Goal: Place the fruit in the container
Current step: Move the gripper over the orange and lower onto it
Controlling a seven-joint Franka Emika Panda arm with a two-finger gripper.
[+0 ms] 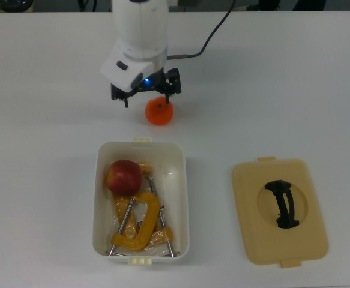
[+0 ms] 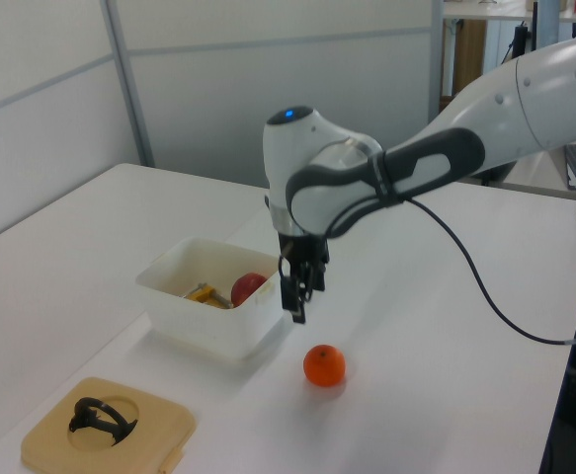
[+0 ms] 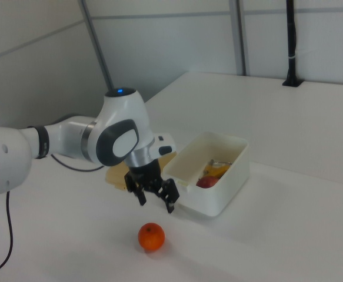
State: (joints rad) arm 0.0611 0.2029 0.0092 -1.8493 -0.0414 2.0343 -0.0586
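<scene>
White table [image 1: 36, 72] with everything in plain sight. Going left to right in the top view: the tub [image 1: 101, 198] sits at the top view's lower left of centre, long axis running up-down, cream tabs on both short ends. Inside it the apple [image 1: 124, 176] lies in the upper-left corner against the wall, resting on yellow C-clamps [image 1: 138, 225] that fill the lower part of the tub. Above the tub, apart from its upper rim, the orange [image 1: 159, 111] sits on the bare table, outside the tub. The gripper [image 1: 146, 95] hangs over the orange's upper edge in the top view, fingers spread wide and holding nothing; a blue light glows on the wrist. In the left view the gripper [image 2: 298, 297] points down, raised off the table, just beside the tub's near corner, with the orange [image 2: 324, 364] lower and toward the left view's right. In the right view the gripper [image 3: 155, 194] is clearly above the orange [image 3: 151, 236], not touching it, fingers apart. A black cable [image 1: 214, 33] runs off the arm toward the top view's upper edge. Far right in the top view, well apart from the tub, the tan lid [image 1: 280, 240] lies flat, black handle up.
</scene>
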